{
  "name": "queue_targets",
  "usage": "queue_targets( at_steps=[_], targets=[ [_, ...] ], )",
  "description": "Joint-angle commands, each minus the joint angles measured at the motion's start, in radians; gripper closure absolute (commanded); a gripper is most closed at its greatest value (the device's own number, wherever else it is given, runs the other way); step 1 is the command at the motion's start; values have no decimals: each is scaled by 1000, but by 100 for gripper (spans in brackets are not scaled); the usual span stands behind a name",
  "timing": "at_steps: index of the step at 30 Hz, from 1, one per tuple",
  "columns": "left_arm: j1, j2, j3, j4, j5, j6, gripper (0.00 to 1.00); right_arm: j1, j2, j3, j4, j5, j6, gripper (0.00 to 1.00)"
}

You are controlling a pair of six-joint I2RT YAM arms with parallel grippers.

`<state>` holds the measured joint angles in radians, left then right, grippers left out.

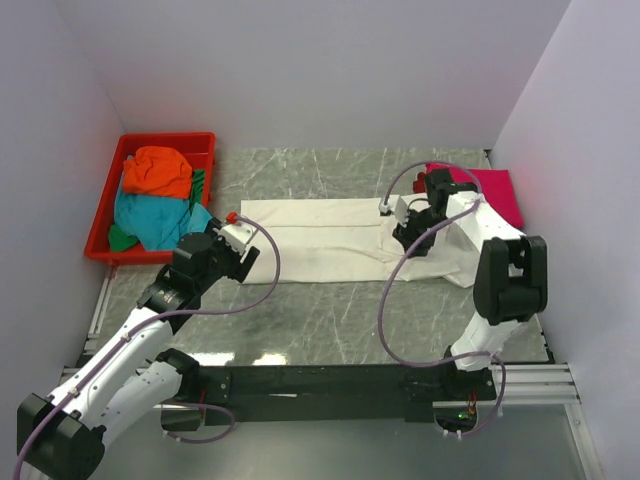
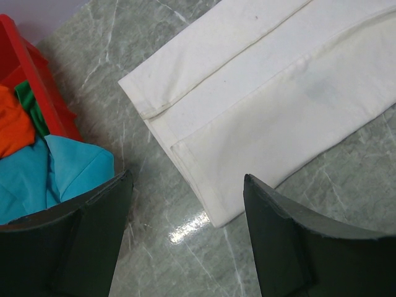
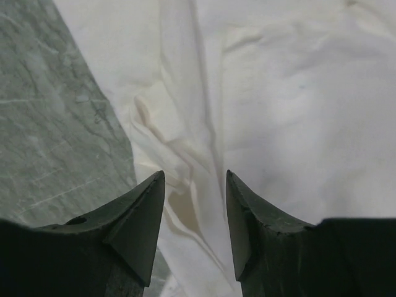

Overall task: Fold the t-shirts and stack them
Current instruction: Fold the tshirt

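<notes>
While left jaws gape wide beside the cream-white t-shirt (image 1: pixel 320 240), right jaws stand parted over it.

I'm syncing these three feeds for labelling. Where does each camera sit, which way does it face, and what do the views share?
Top external: high behind the bases, looking down and forward over the table; both arms show.
Left wrist: on the left arm, looking down past its open jaws at the cream-white t-shirt's end and the red tray's corner.
Right wrist: on the right arm, looking down between its open jaws at that shirt, rumpled.
Shared: all three see the cream-white t-shirt.
</notes>
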<state>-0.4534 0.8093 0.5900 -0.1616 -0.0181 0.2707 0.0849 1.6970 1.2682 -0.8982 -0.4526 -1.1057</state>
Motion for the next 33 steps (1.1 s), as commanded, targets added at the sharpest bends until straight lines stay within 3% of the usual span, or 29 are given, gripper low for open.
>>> queue_targets(
  at_steps=[1, 10, 19, 26, 33],
  targets=[
    [-4, -12, 19, 36, 30, -8, 23, -1, 59, 53, -120, -18, -59, 48],
    [-4, -9, 21, 36, 33, -8, 23, 7, 109, 40, -114, 6, -72, 51],
    [-4, -4, 21, 34, 33, -8, 23, 22, 119, 56, -117, -11, -63, 66],
    [-4, 1, 21, 34, 33, -8, 23, 35, 118, 85, -126, -18, -49, 97],
    [-4, 1, 21, 34, 35, -8, 23, 33, 98, 155, -90, 52, -5, 100]
  ],
)
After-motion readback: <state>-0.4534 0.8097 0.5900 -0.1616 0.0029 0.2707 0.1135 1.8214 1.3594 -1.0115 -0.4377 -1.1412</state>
